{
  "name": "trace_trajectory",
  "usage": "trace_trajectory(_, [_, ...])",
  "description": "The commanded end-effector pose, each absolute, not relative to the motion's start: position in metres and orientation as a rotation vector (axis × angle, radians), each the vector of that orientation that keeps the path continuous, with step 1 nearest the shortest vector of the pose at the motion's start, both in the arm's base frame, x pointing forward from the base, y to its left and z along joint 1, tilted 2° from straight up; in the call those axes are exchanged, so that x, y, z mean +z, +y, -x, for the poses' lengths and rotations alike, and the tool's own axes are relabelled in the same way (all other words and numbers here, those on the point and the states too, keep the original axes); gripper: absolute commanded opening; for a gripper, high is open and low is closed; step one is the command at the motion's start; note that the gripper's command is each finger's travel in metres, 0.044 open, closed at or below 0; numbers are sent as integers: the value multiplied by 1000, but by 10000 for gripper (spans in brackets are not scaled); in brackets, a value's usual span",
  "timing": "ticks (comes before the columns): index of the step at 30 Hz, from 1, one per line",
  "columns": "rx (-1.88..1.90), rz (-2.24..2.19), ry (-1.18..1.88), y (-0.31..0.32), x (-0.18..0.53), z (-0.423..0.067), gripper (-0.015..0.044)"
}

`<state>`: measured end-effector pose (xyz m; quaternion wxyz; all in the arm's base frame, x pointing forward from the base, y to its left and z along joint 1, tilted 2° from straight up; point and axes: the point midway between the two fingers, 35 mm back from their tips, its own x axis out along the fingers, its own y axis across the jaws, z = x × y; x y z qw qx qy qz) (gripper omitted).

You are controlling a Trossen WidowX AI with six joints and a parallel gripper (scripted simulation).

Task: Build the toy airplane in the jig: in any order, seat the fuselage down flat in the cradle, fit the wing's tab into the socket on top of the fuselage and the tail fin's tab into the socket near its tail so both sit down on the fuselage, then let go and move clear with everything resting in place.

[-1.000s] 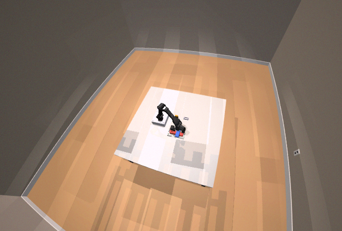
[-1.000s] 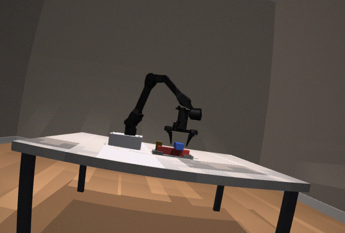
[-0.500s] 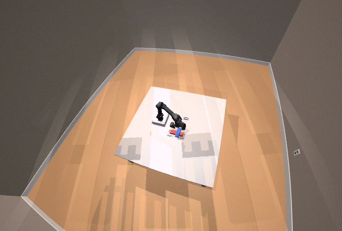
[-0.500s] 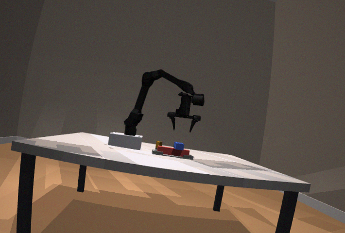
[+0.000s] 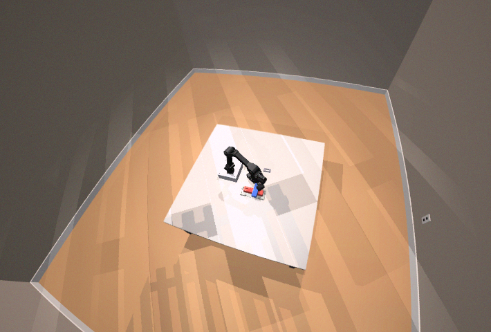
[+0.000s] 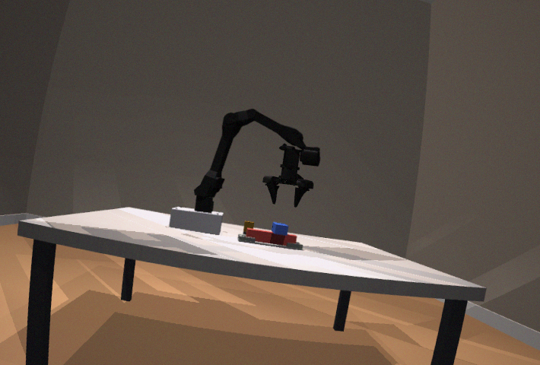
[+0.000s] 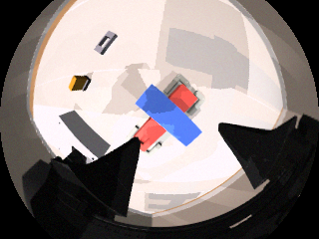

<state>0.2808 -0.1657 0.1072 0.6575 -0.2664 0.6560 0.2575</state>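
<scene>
The red fuselage (image 7: 166,116) lies in the grey jig (image 6: 294,245) on the white table (image 6: 365,262), with the blue wing (image 7: 169,115) set crosswise on top of it. The yellow tail fin (image 7: 80,83) sits apart on the table top, near the arm's grey base block (image 6: 195,219). The gripper (image 6: 286,198) hangs well above the wing with its fingers spread wide and nothing between them.
</scene>
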Motion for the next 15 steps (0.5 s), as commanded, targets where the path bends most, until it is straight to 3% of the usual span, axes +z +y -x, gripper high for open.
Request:
trace_trajectory(1, [-76,-57,1573,-167,104,-282,440])
trace_trajectory(15, [-143,-123,1570,-167,104,-282,440])
